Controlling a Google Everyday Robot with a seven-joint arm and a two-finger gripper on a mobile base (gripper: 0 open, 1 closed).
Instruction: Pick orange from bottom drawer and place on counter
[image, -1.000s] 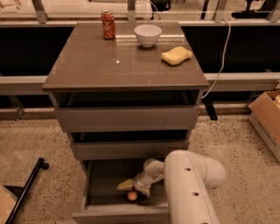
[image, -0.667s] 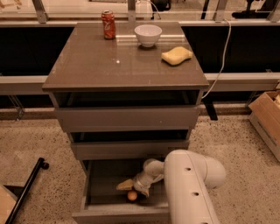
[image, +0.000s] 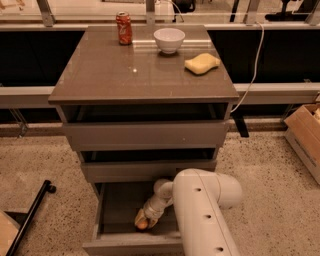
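Cabinet (image: 145, 135): three grey-brown drawers, rising above and behind the gripper.
Table (image: 115, 75): glossy top slab of the cabinet, high above the gripper, well apart from it.
Arm (image: 205, 210): thick white link to the gripper's right, reaching down into the lowest drawer.
Bottom drawer (image: 117, 202): open, its grey tray surrounding the gripper.
Bowl (image: 169, 40): white, on the table, far above the gripper.
Sponge (image: 202, 64): yellow, on the table, up and to the right of the gripper.
Can (image: 124, 28): red, at the table's back edge, farthest from the gripper.
Gripper (image: 142, 219): low inside the drawer, at the orange; half open, closing.
Orange (image: 143, 225): on the tray near the drawer front, right at the gripper's tip.
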